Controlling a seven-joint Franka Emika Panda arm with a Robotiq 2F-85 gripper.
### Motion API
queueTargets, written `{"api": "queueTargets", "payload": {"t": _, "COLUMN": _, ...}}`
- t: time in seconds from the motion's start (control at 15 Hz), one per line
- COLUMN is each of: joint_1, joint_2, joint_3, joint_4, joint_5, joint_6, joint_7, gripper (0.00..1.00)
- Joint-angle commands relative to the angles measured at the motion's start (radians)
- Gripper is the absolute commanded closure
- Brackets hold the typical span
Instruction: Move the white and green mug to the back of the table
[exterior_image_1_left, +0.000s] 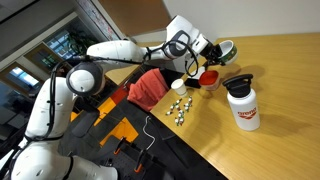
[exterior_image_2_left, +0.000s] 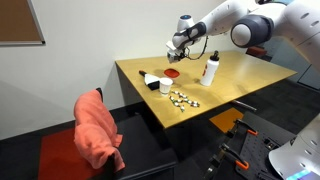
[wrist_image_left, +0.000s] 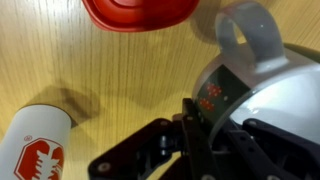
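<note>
The white and green mug fills the right of the wrist view, with dark green on its outside and its white handle up top. My gripper is shut on its rim. In an exterior view the mug hangs in the gripper above the light-brown table, just past the red dish. In the other exterior view the arm reaches over the table's far part; the gripper is small there and the mug cannot be made out.
A red dish lies under the gripper. A tall white bottle has a black lid. A small white cup and several small pieces lie near the edge. A red cloth drapes over a chair.
</note>
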Motion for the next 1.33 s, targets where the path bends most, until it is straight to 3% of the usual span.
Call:
{"api": "queueTargets", "payload": {"t": 0.0, "joint_1": -0.062, "joint_2": 0.104, "joint_3": 0.023, "joint_4": 0.184, "joint_5": -0.014, "joint_6": -0.067, "joint_7": 0.062, "gripper": 0.97}}
{"api": "queueTargets", "payload": {"t": 0.53, "joint_1": -0.145, "joint_2": 0.235, "joint_3": 0.062, "joint_4": 0.338, "joint_5": -0.009, "joint_6": -0.086, "joint_7": 0.113, "gripper": 0.97}}
{"api": "queueTargets", "payload": {"t": 1.27, "joint_1": -0.192, "joint_2": 0.347, "joint_3": 0.102, "joint_4": 0.485, "joint_5": -0.015, "joint_6": -0.191, "joint_7": 0.126, "gripper": 0.97}}
